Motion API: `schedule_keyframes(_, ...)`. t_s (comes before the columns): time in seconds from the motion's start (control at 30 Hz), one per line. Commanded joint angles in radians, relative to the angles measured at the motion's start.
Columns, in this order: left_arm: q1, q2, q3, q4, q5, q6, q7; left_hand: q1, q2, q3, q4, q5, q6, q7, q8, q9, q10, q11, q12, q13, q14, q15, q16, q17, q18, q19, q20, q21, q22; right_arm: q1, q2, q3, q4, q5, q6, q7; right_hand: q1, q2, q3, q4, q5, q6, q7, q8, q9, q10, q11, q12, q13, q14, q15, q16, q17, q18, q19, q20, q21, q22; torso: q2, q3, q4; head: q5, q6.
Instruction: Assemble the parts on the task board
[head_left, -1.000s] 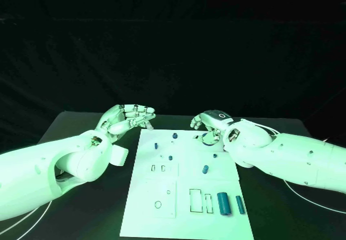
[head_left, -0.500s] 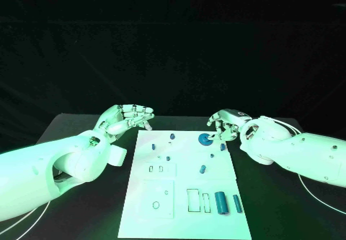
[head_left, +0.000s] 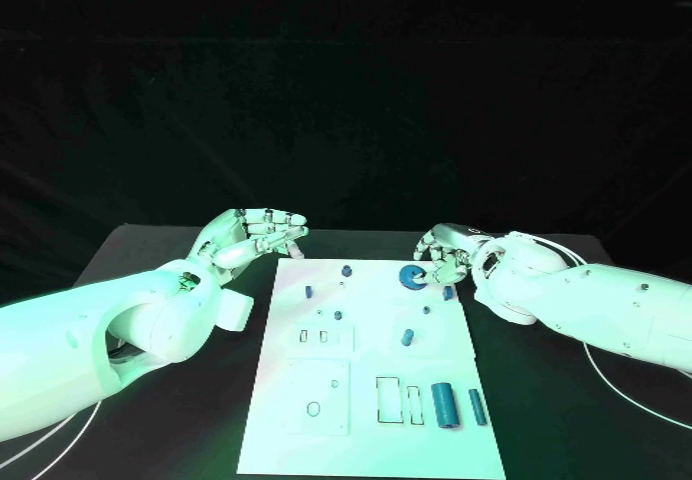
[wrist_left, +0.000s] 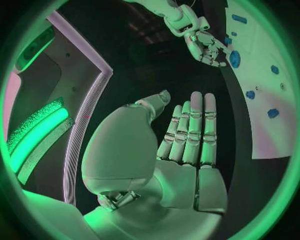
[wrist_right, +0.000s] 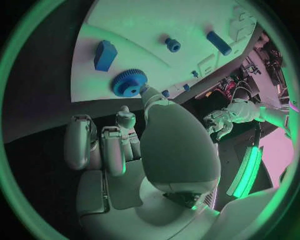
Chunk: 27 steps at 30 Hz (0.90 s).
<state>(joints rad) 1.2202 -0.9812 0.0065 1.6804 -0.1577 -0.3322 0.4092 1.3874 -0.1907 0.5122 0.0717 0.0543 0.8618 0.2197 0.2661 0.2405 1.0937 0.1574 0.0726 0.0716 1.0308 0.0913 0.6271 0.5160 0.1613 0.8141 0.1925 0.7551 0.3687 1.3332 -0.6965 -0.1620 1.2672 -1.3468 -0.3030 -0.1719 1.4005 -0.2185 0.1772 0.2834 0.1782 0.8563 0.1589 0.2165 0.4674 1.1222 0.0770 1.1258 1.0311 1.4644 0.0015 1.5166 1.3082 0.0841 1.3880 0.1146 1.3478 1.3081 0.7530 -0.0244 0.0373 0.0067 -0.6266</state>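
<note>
— Where is the right hand (head_left: 450, 256)?

— At the far right corner of the task board (head_left: 368, 400), fingers curled in beside the blue gear (head_left: 413, 276). In the right wrist view one fingertip reaches the gear's toothed rim; whether the hand truly grips the gear I cannot tell

— And the gear itself?

— It lies flat on the board near the far right corner, with a small blue block (wrist_right: 105, 54) just beside it at the right edge

— The left hand (head_left: 254, 236)?

— Off the board, over the black table (head_left: 159, 248) by the board's far left corner. Its fingers lie straight and side by side, thumb apart, and it holds nothing

— Other parts?

— Small blue pegs (head_left: 307, 292) stand across the far half of the board. Near the right edge toward the near end, a thick blue cylinder (head_left: 444, 405) and a thinner blue rod (head_left: 477, 407) lie side by side, next to rectangular slots (head_left: 389, 398)
</note>
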Motion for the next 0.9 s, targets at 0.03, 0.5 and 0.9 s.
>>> schedule_keyframes(0.03, 0.002, 0.003, 0.001, 0.001, 0.004, 0.020, 0.004, -0.001, 0.006, 0.007, -0.001, 0.001, -0.007, 0.012, -0.005, 0.001, -0.005, 0.005, -0.005, 0.001, -0.009, 0.001, 0.006, 0.001, 0.018, -0.005, -0.001, 0.003, 0.001, -0.004, 0.009, 0.000, -0.013, 0.027, 0.040, 0.002, 0.001, 0.009, 0.004, 0.004, 0.006, -0.005, -0.002, 0.006, 0.001, 0.010, 0.000, 0.006, 0.006, 0.081, 0.004, 0.006, 0.156, -0.020, 0.004, -0.001, 0.004, 0.035, 0.001, 0.0006, 0.0013, 0.000, -0.004)
schedule_keyframes(0.5, 0.002, 0.004, 0.001, -0.001, 0.004, 0.026, 0.004, -0.001, 0.007, 0.008, -0.001, 0.001, -0.007, 0.012, -0.005, 0.002, -0.006, 0.005, -0.005, 0.001, -0.009, 0.000, 0.008, 0.002, 0.018, -0.006, -0.001, 0.006, 0.003, -0.016, 0.024, -0.001, -0.034, 0.034, 0.065, 0.009, 0.004, 0.019, 0.024, 0.002, 0.024, 0.006, -0.006, 0.017, 0.002, 0.048, -0.004, 0.059, 0.061, 0.087, 0.002, 0.019, 0.182, -0.027, 0.023, -0.003, 0.027, 0.061, 0.000, 0.0002, -0.0011, 0.000, -0.008)
schedule_keyframes(0.9, 0.002, 0.007, 0.001, -0.005, 0.007, 0.032, 0.002, 0.000, 0.010, 0.009, -0.001, 0.001, -0.007, 0.012, -0.005, 0.002, -0.006, 0.005, -0.005, 0.001, -0.008, 0.000, 0.011, 0.003, 0.019, -0.006, -0.001, 0.009, 0.005, -0.020, 0.032, -0.002, -0.035, 0.005, 0.047, -0.005, 0.041, 0.071, 0.194, -0.023, -0.010, 0.063, -0.027, 0.041, -0.006, 0.119, -0.025, 0.129, 0.143, 0.088, -0.016, 0.022, 0.188, -0.035, 0.048, -0.019, 0.058, 0.101, 0.001, 0.0005, -0.0003, 0.000, -0.013)
